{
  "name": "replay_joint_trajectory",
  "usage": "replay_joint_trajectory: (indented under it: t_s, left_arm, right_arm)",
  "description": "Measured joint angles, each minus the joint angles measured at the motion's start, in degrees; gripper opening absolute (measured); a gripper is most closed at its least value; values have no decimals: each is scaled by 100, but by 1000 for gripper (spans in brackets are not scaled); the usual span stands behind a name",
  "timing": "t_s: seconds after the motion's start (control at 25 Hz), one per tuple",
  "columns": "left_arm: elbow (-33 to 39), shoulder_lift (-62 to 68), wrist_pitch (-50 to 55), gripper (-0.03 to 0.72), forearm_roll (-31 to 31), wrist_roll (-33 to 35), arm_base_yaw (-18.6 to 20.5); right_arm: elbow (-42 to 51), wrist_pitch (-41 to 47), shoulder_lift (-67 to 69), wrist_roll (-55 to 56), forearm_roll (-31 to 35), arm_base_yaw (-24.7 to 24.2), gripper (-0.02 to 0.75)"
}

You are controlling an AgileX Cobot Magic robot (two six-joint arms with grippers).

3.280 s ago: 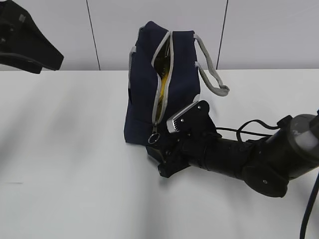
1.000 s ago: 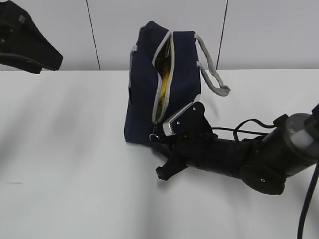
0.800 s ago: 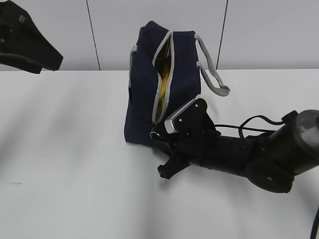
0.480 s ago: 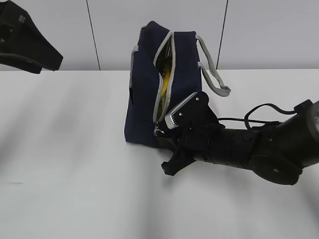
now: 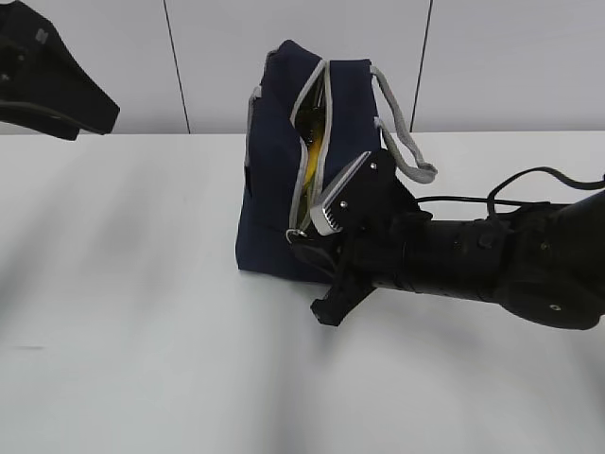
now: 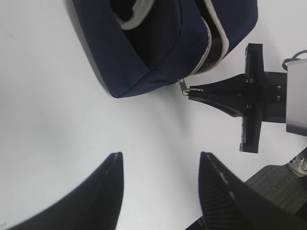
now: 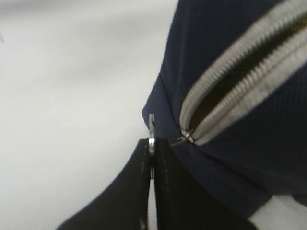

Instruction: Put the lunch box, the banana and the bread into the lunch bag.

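The navy lunch bag (image 5: 274, 180) stands on the white table, its grey zipper (image 5: 312, 142) partly open. Yellow, likely the banana (image 5: 311, 156), shows through the gap. The lunch box and the bread are hidden. My right gripper (image 5: 304, 248) is shut on the zipper's ring pull (image 7: 151, 129) at the bag's lower front corner (image 7: 163, 110). The left wrist view shows the same grip (image 6: 188, 91) from above. My left gripper (image 6: 160, 160) is open and empty, high above the table, left of the bag (image 6: 158, 43).
The white table (image 5: 132, 284) spreads round the bag. A grey handle (image 5: 402, 142) hangs off the bag's right side. The left arm's dark body (image 5: 47, 76) hovers at the top left. The right arm (image 5: 473, 270) lies low across the table's right half.
My right gripper closed on the ring pull and has lifted it a little up the bag's front. The right arm has risen and straightened. The bag and left arm stay put.
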Motion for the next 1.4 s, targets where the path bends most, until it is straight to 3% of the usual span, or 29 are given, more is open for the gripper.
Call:
replay_joint_trajectory:
  t_s: [0.64,1.08,1.4]
  left_arm:
    - [0,0,-4,363,-33,48,0]
    - [0,0,-83,363,-33,148,0]
    - [0,0,-254,363,-98,329,0]
  right_arm:
    - [-135,342,-767,369,-812,-9,6]
    - [-1060,560,-788,3289,-3548,-12,6]
    - [-1426,176,-961,4682,-4698,-386,6]
